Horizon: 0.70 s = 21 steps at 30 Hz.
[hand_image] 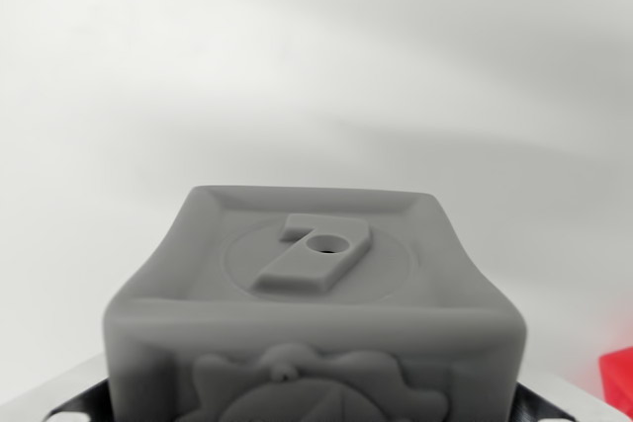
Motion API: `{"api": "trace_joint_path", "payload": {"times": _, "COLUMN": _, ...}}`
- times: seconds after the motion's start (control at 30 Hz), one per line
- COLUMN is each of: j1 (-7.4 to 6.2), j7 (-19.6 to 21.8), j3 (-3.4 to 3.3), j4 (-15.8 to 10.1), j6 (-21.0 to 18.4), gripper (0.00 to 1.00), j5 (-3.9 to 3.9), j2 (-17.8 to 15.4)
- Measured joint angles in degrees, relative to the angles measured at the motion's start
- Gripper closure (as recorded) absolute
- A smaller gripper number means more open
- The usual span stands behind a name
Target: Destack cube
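Gripper: we see only dark finger parts with light trim (69, 407) at the bottom corners of the wrist view; the tips are cut off by the frame, so we cannot tell whether they are spread, closed, or clamped on anything.
Grey cube (316, 313): it fills the lower centre of the view, between the two finger parts and close to the camera; contact with them is not visible.
Top face: a raised numeral 7 (315, 254) with a small round hole, set inside a shallow circular recess.
Front face: an embossed relief figure, cropped by the lower edge.
Red object (618, 382): a corner shows at the wrist view's right edge, apart from the grey cube; its identity is unclear.
Background: a plain white surface (316, 66), out of focus.
Progress: we judge the destacking unresolved here; no lower cube or support beneath the grey cube is visible, so lift-off cannot be confirmed.
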<state>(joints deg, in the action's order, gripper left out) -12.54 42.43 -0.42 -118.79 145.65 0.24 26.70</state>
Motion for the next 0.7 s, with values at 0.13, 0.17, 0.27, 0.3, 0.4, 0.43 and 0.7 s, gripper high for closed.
{"api": "trace_joint_path", "payload": {"times": 0.13, "j1": -0.64, "j7": 1.5, "j3": 0.00, "j4": 0.7, "j6": -0.1, "gripper": 1.00, "j5": 0.00, "j2": 0.6}}
{"api": "trace_joint_path", "payload": {"times": 0.17, "j1": -0.82, "j7": 1.9, "j3": 0.00, "j4": 0.9, "j6": -0.2, "gripper": 1.00, "j5": 0.00, "j2": 0.8}}
{"api": "trace_joint_path", "payload": {"times": 0.27, "j1": -1.34, "j7": 3.1, "j3": 0.00, "j4": 1.6, "j6": -0.3, "gripper": 1.00, "j5": 0.00, "j2": 1.3}}
{"api": "trace_joint_path", "payload": {"times": 0.3, "j1": -1.50, "j7": 3.5, "j3": 0.00, "j4": 1.8, "j6": -0.3, "gripper": 1.00, "j5": 0.00, "j2": 1.4}}
{"api": "trace_joint_path", "payload": {"times": 0.4, "j1": -1.92, "j7": 4.5, "j3": 0.00, "j4": 2.3, "j6": -0.4, "gripper": 1.00, "j5": 0.00, "j2": 1.9}}
{"api": "trace_joint_path", "payload": {"times": 0.43, "j1": -2.08, "j7": 4.9, "j3": 0.00, "j4": 2.5, "j6": -0.5, "gripper": 1.00, "j5": 0.00, "j2": 2.1}}
{"api": "trace_joint_path", "payload": {"times": 0.7, "j1": -3.36, "j7": 8.0, "j3": 0.00, "j4": 4.3, "j6": -0.8, "gripper": 1.00, "j5": 0.00, "j2": 3.4}}
